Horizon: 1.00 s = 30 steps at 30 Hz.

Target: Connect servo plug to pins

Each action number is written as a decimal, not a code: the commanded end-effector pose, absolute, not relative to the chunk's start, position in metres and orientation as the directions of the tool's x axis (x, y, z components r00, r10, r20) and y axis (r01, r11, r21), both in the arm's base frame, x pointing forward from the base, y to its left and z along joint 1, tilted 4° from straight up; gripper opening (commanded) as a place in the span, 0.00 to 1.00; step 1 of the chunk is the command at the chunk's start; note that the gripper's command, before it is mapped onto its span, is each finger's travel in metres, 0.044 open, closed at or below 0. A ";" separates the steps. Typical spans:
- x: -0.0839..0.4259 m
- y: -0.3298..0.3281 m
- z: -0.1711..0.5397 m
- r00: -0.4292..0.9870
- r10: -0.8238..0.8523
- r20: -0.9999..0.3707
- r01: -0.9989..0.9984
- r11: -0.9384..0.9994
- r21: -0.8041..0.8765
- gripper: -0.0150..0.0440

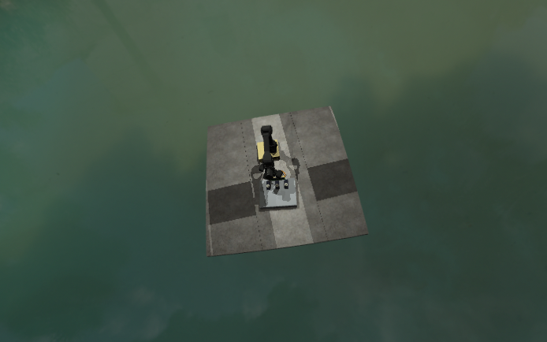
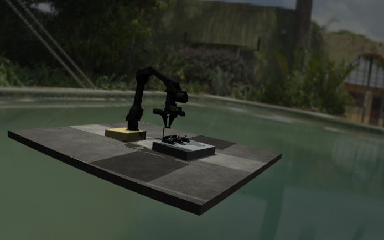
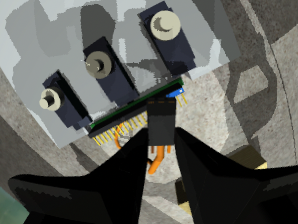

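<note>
My gripper (image 2: 167,127) (image 3: 160,132) is shut on the black plug (image 3: 161,117) and holds it above the pin row, near the holder's edge. The plug's end with three holes points up in the wrist view. The orange wire (image 3: 157,160) leaves its other end, and a loop shows under the row at left. The yellow pins (image 3: 120,129) line a green board (image 3: 112,114) that runs slantwise, so the plug is angled to the row. The blue band (image 3: 175,93) has a pale dot near its right end. The plug overlaps the row left of the band and hides some pins.
The grey holder block (image 1: 284,202) (image 2: 201,153) (image 3: 30,60) carries three dark servos with cream horns, one horn (image 3: 165,25) at top right in the wrist view. My arm stands on a yellow base block (image 1: 261,150) (image 2: 122,135) behind the holder.
</note>
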<state>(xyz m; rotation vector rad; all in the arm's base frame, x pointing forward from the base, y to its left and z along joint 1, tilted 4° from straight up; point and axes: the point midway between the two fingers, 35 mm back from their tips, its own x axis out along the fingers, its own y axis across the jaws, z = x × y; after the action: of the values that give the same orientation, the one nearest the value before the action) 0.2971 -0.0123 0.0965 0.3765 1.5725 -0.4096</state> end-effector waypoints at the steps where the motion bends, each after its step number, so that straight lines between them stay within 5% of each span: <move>1: 0.283 -0.017 0.095 -0.044 -0.016 -0.999 0.407 0.913 -0.032 0.25; 17: 0.219 -0.033 0.081 -0.050 -0.018 -0.999 0.039 0.999 -0.020 0.25; 30: 0.214 -0.034 0.040 -0.050 -0.018 -0.999 0.023 1.000 -0.019 0.25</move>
<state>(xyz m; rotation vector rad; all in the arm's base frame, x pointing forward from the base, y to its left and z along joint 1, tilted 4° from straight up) 0.2164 -0.0335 0.0483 0.0104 1.6164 -0.0341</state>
